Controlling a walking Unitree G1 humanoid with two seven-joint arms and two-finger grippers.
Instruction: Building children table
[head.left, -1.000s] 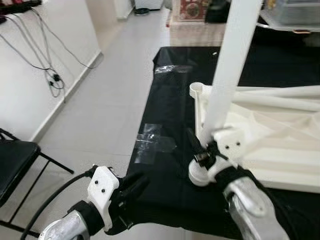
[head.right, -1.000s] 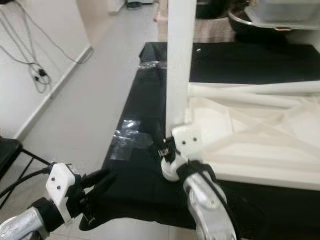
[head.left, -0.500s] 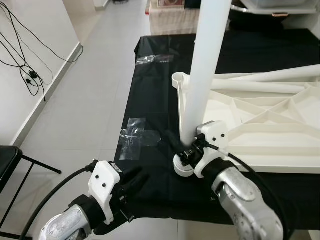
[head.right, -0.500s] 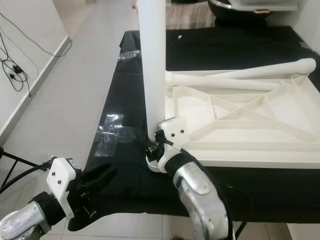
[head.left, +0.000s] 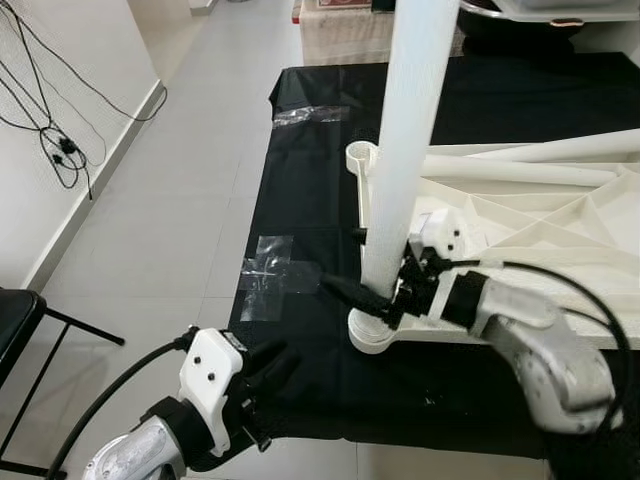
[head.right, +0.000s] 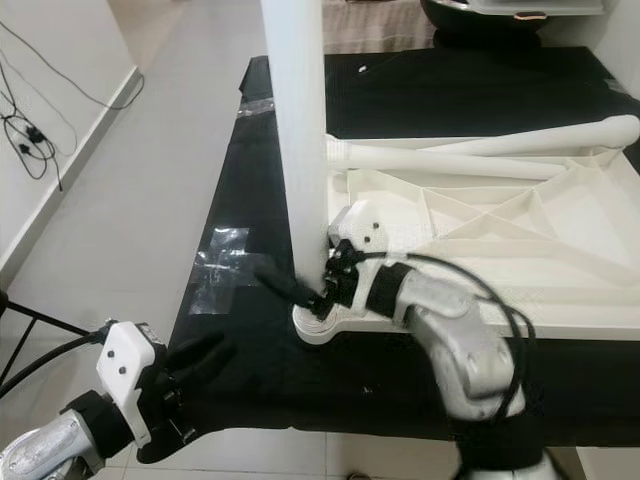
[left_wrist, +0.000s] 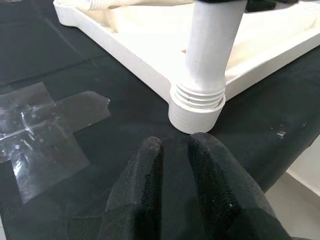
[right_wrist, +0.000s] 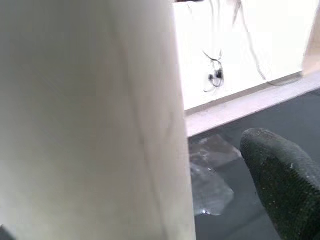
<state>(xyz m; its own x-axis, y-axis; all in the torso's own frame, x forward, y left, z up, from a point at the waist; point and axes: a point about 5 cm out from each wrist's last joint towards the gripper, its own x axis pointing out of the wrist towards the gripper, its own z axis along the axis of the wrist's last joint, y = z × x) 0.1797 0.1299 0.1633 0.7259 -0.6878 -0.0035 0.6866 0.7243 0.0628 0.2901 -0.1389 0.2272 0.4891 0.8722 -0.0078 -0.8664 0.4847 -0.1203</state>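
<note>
Where the white table top (head.left: 540, 245) lies upside down on the black sheet (head.left: 320, 180), a white table leg (head.left: 405, 150) stands upright in the near-left corner socket (head.left: 372, 335), its threaded end showing at the collar. The right gripper (head.left: 385, 300) is at the base of this leg: one black finger (head.left: 345, 292) reaches past the leg's left side, and the other is hidden behind the leg, so I cannot tell whether the leg is clamped. The left gripper (left_wrist: 172, 160) hovers low at the sheet's near edge, just short of the socket, its two fingers nearly together with a narrow gap and nothing between them. A second white leg (head.right: 480, 155) lies flat along the far rim of the top. Clear tape patches (head.left: 270, 275) sit on the sheet left of the socket.
</note>
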